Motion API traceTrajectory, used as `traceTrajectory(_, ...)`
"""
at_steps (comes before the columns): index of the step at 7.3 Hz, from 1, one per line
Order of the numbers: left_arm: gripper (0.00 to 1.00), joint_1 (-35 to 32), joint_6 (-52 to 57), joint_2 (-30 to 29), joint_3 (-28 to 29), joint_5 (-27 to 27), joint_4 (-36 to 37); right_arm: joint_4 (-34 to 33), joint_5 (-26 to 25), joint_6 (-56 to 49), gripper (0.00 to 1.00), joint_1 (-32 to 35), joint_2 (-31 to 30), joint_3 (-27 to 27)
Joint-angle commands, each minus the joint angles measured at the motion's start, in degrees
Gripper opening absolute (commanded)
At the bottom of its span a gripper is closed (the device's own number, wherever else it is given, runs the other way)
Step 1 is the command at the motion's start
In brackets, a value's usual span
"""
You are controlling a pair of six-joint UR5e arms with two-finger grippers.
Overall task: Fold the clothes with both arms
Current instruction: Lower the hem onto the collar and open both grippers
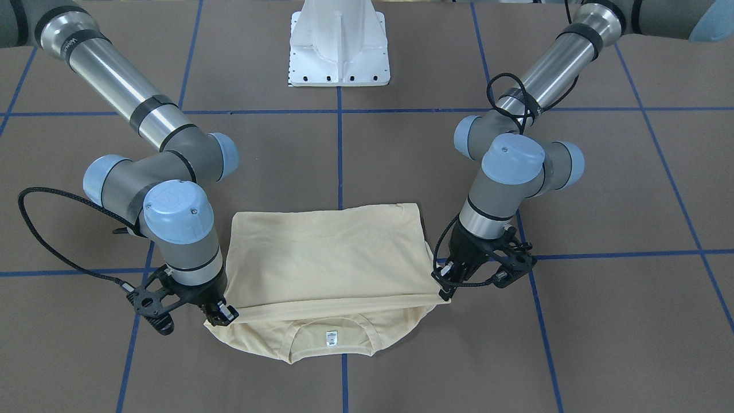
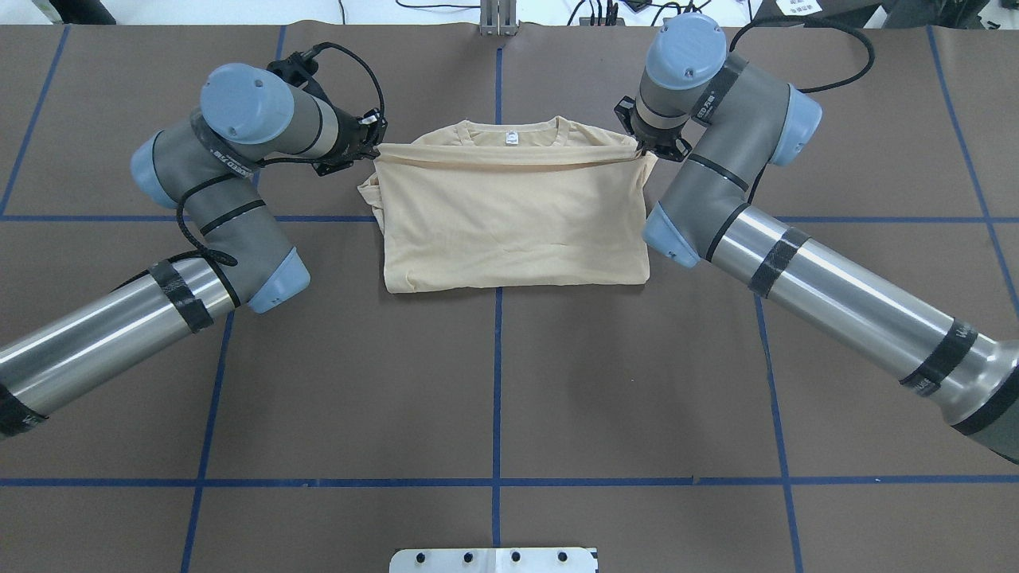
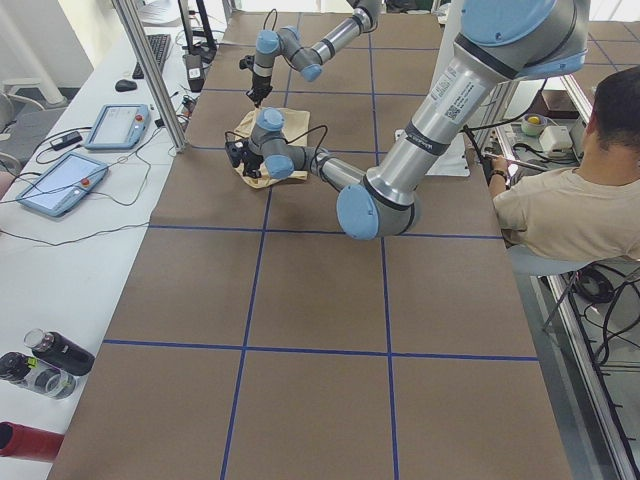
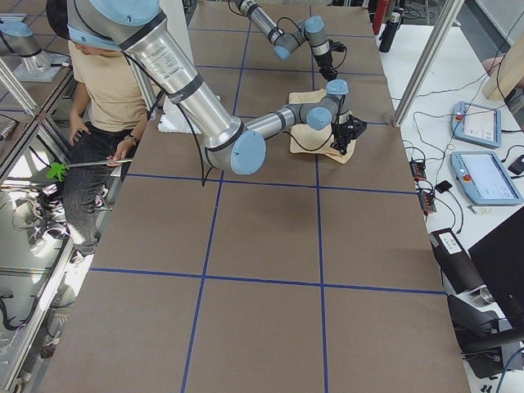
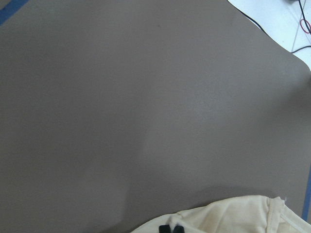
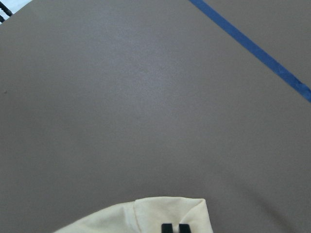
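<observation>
Neck label [image 1: 330,338] illeg.; T-shirt [image 1: 327,258] in grip of left end effector [image 1: 444,291] & right end effector [image 1: 221,313].

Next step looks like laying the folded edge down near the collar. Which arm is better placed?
Right arm, marginally: in the front view its corner of the T-shirt sits nearer the collar than the left arm's. Both jaws grip cloth.

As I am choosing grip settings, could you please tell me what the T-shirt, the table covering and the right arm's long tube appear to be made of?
T-shirt: thin soft knit, probably cotton jersey, matte; it drapes and wrinkles limply.
Table covering: matte brown sheet, perhaps paper or felt; no sheen.
Right arm's tube: polished metal, likely aluminium; bright streaked highlights.
</observation>
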Motion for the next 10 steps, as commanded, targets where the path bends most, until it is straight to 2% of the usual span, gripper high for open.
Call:
traceTrajectory(1,0.39,0.09,0.83,0.10,0.49,0.01,-0.02,0.01,-0.79,-0.14,0.60,-0.39,0.75,-0.51)
traceTrajectory(2,0.43,0.00,1.19,0.10,0.49,0.01,-0.19,0.01,-0.79,-0.14,0.63,-0.39,0.84,-0.51)
traceTrajectory(4,0.43,-0.61,1.63,0.27,-1.43,-0.43,-0.54,-0.07,-0.44,0.65,0.73,0.14,1.11,1.66)
traceTrajectory(5,0.49,-0.79,1.63,0.62,-3.79,-0.52,0.07,0.01,-0.18,0.74,0.85,0.23,-0.81,5.16)
traceTrajectory(6,0.49,-0.88,1.54,1.76,-6.60,-0.61,0.33,0.01,0.08,1.61,0.85,0.32,-3.09,8.42)
traceTrajectory(7,0.49,-0.97,1.37,3.51,-9.85,-2.52,0.34,0.10,1.30,2.06,0.85,0.32,-8.60,14.45)
traceTrajectory(8,0.49,-1.49,1.28,4.66,-11.79,-3.24,0.34,0.10,4.88,3.19,0.85,-0.03,-15.96,24.00)
traceTrajectory(9,0.49,-1.58,1.37,5.89,-12.86,-3.24,0.34,0.36,4.66,7.64,0.86,-2.64,-20.21,28.71)
traceTrajectory(10,0.49,-1.58,1.54,6.60,-13.22,-3.25,0.25,2.45,2.66,13.86,0.86,-5.46,-20.34,28.93)
